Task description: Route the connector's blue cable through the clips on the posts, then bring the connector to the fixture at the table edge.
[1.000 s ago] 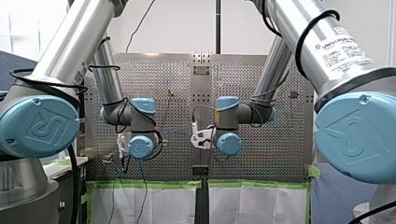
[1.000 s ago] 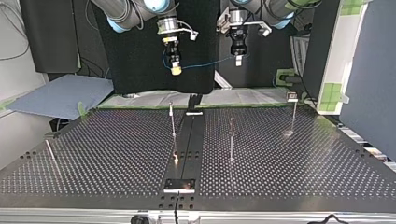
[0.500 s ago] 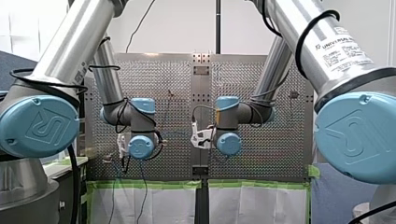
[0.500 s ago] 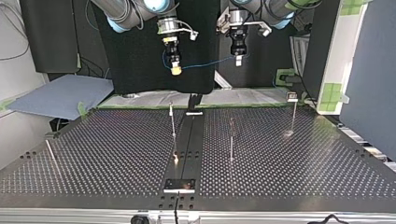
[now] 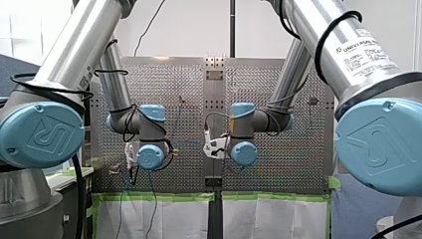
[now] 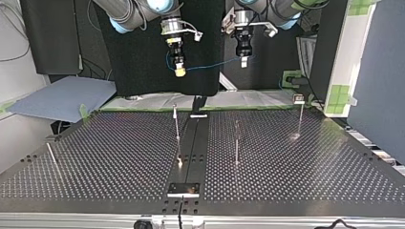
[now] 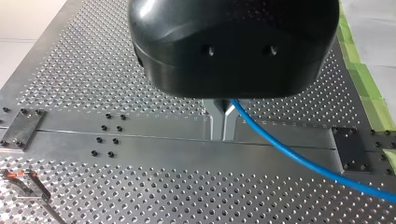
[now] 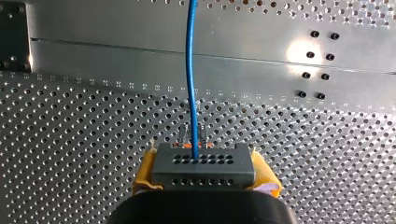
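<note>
My right gripper (image 8: 204, 176) is clamping the grey connector (image 8: 204, 161) btwn its yellow pads (image 8: 145, 171). The jaws are standing open only as wide as the block. The blue cable (image 8: 190, 70) is leaving the connector's face and running straight ahead over the perforated table (image 8: 84, 121).

My left gripper (image 7: 222, 125) is pinching the same cable further along. Its metal fingers (image 7: 215, 122) are sitting all but together, w/ the cable coming out up at their base and trailing off to one side.

In the top view both grippers are hanging high over the table's far edge, well apart from the posts (image 6: 176, 125). The cable is stretching across btwn them w/ a shallow sag.

Prob. reason: two grips are holding a short length under control, so it can be lowered into a clip w/o flopping.

Routing is not begun, i.e. the posts are standing bare of cable. The plate (image 6: 183, 189) at the near edge, prob. the fixture, is lying far from the connector.
</note>
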You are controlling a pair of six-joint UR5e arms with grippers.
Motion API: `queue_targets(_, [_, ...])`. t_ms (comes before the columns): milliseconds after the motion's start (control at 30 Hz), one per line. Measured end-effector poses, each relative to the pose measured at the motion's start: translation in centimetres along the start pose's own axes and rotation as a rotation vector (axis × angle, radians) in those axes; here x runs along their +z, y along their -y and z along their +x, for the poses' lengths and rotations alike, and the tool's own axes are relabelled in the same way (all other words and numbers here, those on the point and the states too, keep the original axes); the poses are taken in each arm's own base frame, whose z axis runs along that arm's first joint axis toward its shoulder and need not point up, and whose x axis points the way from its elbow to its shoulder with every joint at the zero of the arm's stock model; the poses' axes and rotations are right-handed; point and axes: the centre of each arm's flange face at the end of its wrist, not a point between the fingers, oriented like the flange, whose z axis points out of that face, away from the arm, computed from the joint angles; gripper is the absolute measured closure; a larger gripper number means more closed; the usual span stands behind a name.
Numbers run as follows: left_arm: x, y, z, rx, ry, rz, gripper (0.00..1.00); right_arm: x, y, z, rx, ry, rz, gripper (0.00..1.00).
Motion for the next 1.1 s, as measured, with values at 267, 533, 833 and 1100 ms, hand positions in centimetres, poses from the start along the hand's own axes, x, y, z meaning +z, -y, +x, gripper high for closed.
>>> queue_targets(267, [0.0, 0.0, 0.0, 0.0, 0.0, 0.0, 0.99, 0.0, 0.0, 0.0, 0.0, 0.0, 0.0, 1.0])
queue_targets(533, [-0.2, 0.0, 0.2, 0.004, -0.004, 0.004, 0.99, 0.0, 0.0, 0.0, -0.001, 0.002, 0.001, 1.0])
queue_targets(833, [-1.8, 0.5, 1.9, 0.033, -0.044, 0.038, 0.99, -1.9, 0.1, -3.5, -0.035, 0.112, 0.02, 1.0])
queue_targets(1100, [-1.9, 0.5, 2.0, 0.035, -0.046, 0.039, 0.99, -2.3, 0.2, -4.4, -0.042, 0.137, 0.023, 1.0])
